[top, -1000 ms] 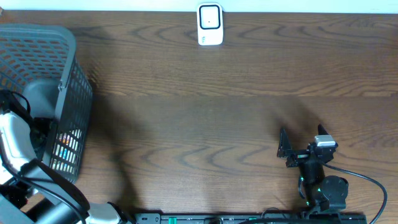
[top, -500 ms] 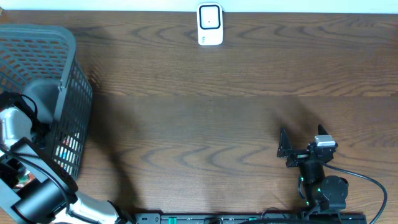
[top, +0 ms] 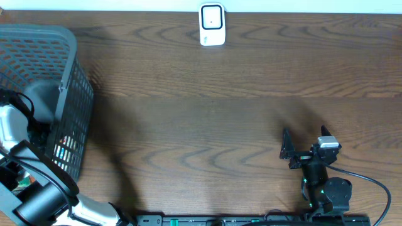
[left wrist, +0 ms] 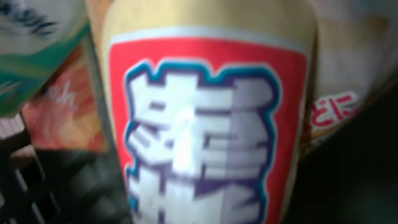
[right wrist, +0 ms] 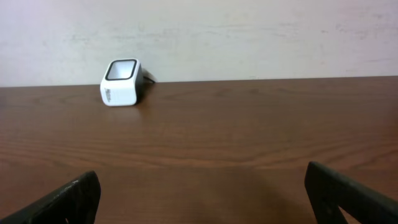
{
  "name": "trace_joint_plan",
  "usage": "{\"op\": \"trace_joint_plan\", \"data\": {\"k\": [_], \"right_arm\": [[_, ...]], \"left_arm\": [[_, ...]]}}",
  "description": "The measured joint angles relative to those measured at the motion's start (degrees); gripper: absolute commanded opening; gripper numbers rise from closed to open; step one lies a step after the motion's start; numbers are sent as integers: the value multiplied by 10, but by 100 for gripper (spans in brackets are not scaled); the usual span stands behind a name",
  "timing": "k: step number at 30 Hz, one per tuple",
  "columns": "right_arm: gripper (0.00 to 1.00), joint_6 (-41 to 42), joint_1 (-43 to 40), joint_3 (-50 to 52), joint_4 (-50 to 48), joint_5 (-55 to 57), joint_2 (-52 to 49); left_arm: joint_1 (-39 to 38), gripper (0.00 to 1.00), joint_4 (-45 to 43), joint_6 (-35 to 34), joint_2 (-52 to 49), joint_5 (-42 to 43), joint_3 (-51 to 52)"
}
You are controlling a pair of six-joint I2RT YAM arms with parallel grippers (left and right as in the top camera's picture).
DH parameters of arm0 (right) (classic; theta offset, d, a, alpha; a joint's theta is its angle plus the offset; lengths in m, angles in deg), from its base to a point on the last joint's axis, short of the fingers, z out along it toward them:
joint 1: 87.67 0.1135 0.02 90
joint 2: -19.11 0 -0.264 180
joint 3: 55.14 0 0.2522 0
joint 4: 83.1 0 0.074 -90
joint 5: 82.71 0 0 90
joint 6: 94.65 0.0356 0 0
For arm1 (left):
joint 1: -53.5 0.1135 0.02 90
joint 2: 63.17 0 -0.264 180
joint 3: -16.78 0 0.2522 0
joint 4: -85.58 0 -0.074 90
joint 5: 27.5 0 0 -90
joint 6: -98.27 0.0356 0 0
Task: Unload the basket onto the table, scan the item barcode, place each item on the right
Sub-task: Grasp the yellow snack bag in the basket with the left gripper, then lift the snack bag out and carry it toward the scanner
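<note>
1. Since a second ago the left arm has come down a little at the grey basket; the right arm has stayed put.
2. Inside that basket, at the bench's left end, a cream packet with a red label fills the left wrist view, dead ahead of the left hand and very close. Its long axis runs top to bottom of that view.
3. No fingers of the left hand show, so I cannot tell whether it has closed on the packet.
4. Fingers spread wide, the right hand holds nothing and sits well apart from the basket.
5. Judging by this, the left arm must carry the packet rightwards to the white barcode scanner at the far edge.
</note>
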Motion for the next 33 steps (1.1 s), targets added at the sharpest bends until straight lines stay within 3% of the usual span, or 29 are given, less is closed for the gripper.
{"op": "trace_joint_plan", "data": {"k": [7, 15, 33], "right_arm": [[99, 0, 0, 0, 0, 0, 0], [99, 0, 0, 0, 0, 0, 0], [99, 0, 0, 0, 0, 0, 0]], "left_arm": [[0, 12, 6, 0, 103, 14, -28], [0, 8, -50, -1, 272, 56, -46], [-20, 8, -242, -7, 444, 281, -46]]}}
